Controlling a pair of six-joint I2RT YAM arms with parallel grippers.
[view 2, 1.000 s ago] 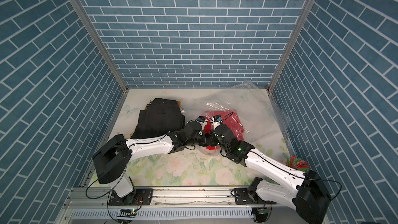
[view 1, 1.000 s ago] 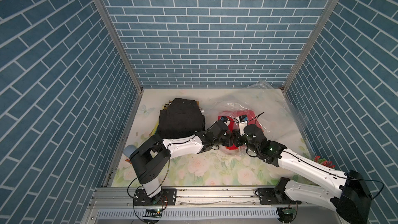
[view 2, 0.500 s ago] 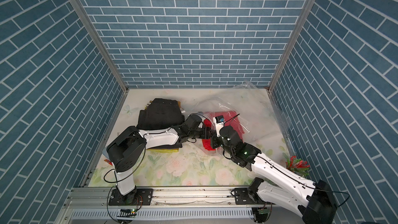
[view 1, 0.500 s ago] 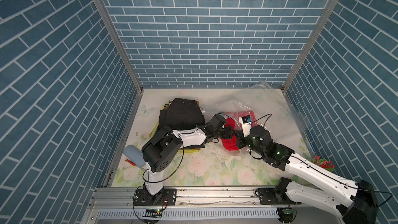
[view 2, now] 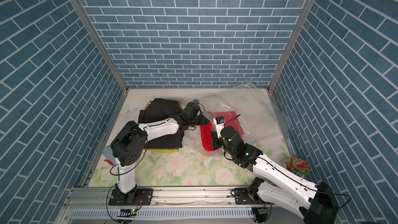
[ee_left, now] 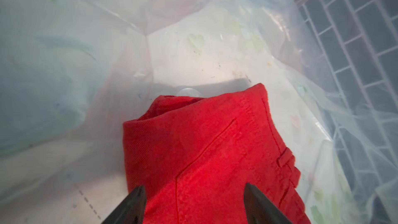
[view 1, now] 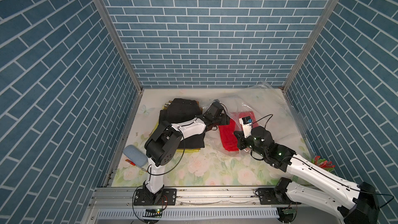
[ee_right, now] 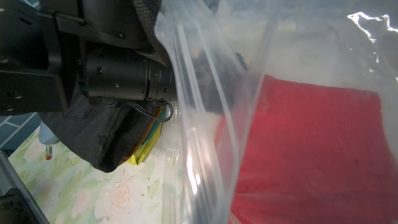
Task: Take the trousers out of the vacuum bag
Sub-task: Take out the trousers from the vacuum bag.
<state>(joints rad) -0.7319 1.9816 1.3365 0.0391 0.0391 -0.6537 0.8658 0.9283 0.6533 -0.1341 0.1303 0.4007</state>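
the vacuum bag (view 1: pixel 265 104) lies crumpled on the far right part of the floral table cover (view 1: pixel 215 169), with its mouth turned toward the middle. the red trousers (view 1: pixel 228 140) lie folded inside it near the mouth and show through the film in both top views. the left gripper (ee_left: pixel 193 186) reaches in through the mouth. in the left wrist view its two dark fingers (ee_left: pixel 131 203) stand wide apart over the near end of the red cloth and grip nothing; whether they touch the cloth cannot be told. the right gripper (view 1: pixel 238 142) is closed, raised above the near edge of the bag beside the red trousers. in the right wrist view the bag's zip strip (ee_right: pixel 206 104) rises off the table toward it, so it appears to pinch the upper lip, though its fingertips are out of view there. outside the bag, to its left, sits a pile of folded trousers with the black trousers (view 1: pixel 183 113) on top and a lime-yellow pair (ee_right: pixel 144 149) showing at the bottom edge. the left arm passes over this pile. a grey-blue oval case (view 1: pixel 134 155) lies at the near left edge of the table, well apart from the bag.
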